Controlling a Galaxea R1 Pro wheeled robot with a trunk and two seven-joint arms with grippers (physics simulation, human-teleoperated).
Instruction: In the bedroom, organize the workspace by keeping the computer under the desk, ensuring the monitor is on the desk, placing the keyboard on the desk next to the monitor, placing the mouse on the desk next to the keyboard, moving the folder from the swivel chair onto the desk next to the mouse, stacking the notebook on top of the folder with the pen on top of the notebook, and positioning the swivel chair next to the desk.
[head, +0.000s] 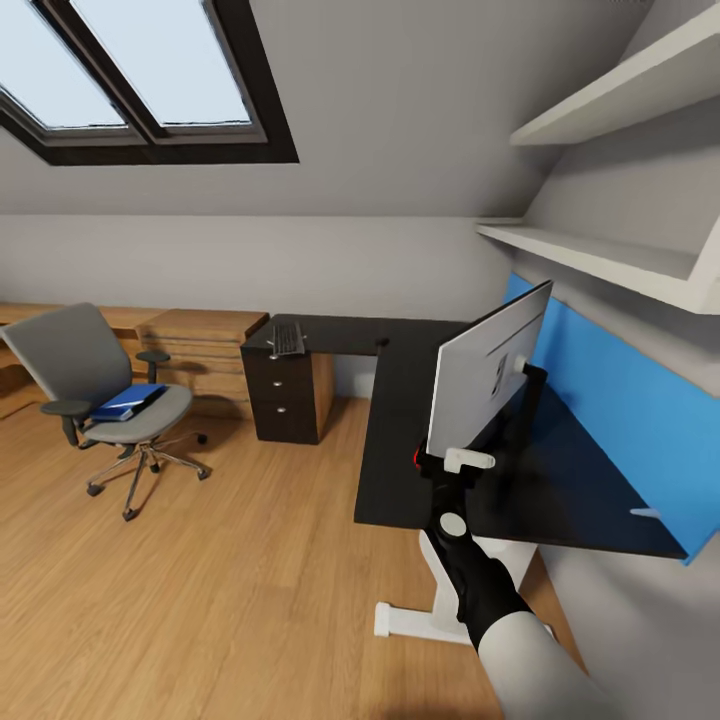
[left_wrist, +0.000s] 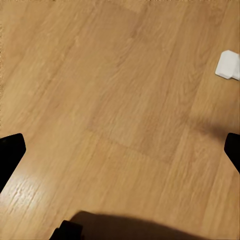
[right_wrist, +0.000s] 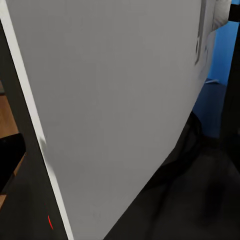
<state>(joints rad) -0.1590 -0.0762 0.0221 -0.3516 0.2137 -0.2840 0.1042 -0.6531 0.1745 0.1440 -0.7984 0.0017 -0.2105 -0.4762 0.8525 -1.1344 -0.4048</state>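
The black L-shaped desk (head: 400, 420) runs along the blue wall panel (head: 610, 400), its near edge overhanging open wooden floor (head: 200, 600) that stretches bare toward the swivel chair (head: 100, 400). The monitor (head: 485, 375) stands tilted near the desk's front edge, its grey back facing the camera, its long axis running diagonally from the desk edge toward the wall, with its black stand (head: 530, 400) behind. The right gripper (head: 445, 465) is pressed up against the monitor's lower corner; whether its jaws clamp the panel cannot be told, as the right wrist view gives just the grey back (right_wrist: 115, 110) at close range. The left gripper (left_wrist: 120, 150) hangs over bare floor, fingers spread wide and empty. The keyboard (head: 286, 340) lies on the desk's far wing above the drawer unit (head: 285, 395). A blue folder (head: 130, 402) lies flat on the chair's seat, well apart from the desk.
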